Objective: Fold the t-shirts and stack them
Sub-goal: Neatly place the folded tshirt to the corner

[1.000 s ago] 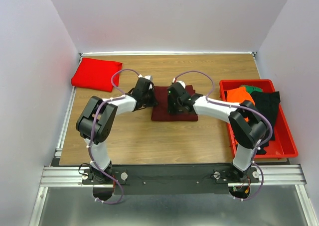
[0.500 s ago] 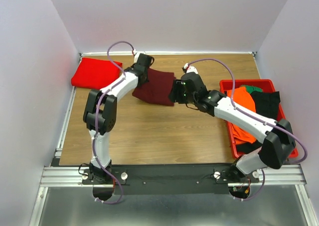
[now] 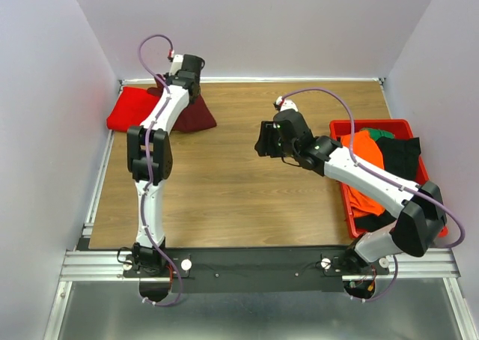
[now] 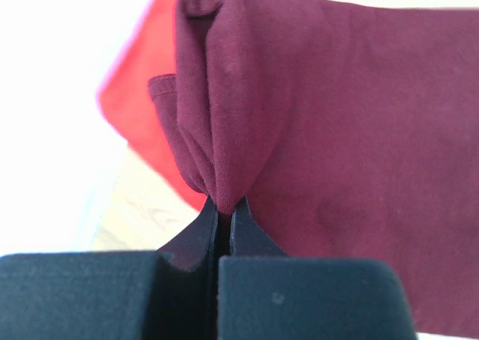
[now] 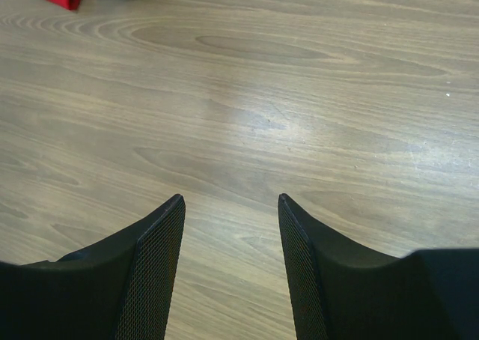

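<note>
The left jaws are pressed tight on a bunched edge of the maroon t-shirt [image 3: 196, 115]. The left arm [image 3: 159, 123] is stretched out to the far-left corner of the tabletop [image 3: 239, 205], where the red t-shirt [image 3: 129, 109] lies folded. The maroon bundle overlaps only the red one's right edge, and the rest of it trails on the wood.

The step in hand looks like the stacking. To do it well, the bundle should travel further left until it sits square over the red shirt, then come down flat before the pinch lets go (a release from height would likely let the folds slump open). Cloth this soft suits a low, slow set-down, with edges lined up to the shirt beneath. The right jaws stand spread with nothing between them, above bare wood right of the middle. The right arm [image 3: 359, 177] could press the stack flat afterwards.

The tabletop is smooth wood-grain laminate, so cloth should slide easily on it. 3 plain pale walls close it in at left, far and right. A red bin [image 3: 389, 123] holding orange, green and black garments sits along the right edge.
</note>
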Controlling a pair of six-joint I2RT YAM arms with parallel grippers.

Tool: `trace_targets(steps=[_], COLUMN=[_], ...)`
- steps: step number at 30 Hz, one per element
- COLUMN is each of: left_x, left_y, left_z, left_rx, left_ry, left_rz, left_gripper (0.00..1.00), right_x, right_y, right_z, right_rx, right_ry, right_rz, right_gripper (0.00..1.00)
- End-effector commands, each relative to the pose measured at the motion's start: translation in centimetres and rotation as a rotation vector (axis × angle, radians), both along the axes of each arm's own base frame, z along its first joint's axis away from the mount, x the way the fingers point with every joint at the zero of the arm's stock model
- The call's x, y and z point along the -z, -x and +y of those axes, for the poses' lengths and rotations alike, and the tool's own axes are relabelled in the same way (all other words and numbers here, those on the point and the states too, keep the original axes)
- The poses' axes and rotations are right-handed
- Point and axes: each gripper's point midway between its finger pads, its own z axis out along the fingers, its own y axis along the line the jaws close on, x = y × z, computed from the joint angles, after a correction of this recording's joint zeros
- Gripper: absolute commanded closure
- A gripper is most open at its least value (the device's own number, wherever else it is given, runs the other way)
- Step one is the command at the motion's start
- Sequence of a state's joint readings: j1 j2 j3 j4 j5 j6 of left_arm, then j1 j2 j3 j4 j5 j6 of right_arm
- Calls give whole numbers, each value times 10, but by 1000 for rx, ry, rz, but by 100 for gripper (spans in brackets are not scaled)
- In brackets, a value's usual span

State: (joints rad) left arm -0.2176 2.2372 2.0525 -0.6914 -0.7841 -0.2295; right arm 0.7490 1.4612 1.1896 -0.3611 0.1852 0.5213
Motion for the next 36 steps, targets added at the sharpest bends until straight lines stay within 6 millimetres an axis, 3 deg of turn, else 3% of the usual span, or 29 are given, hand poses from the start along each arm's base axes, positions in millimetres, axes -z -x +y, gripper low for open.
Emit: trace_targets(steps=[1, 13, 19, 36], left_x=[-36, -92, -117, -146], left_y=[-2, -18, -19, -12], left_z=[37, 61, 62, 48], left_rx=[-34, 75, 123, 237], left_ry=[-107, -123, -135, -101], left_rz=[-12, -138, -180, -219], left_gripper=[100, 100, 100, 100], right_x=[3, 7, 8, 4], right_y=[4, 2, 1, -1], right_z=[2, 8, 7, 7], right_rx=[-39, -50, -38, -30], right_ry=[19, 14, 19, 12], right_rz=[15, 32, 31, 24], right_gripper=[40, 41, 41, 42])
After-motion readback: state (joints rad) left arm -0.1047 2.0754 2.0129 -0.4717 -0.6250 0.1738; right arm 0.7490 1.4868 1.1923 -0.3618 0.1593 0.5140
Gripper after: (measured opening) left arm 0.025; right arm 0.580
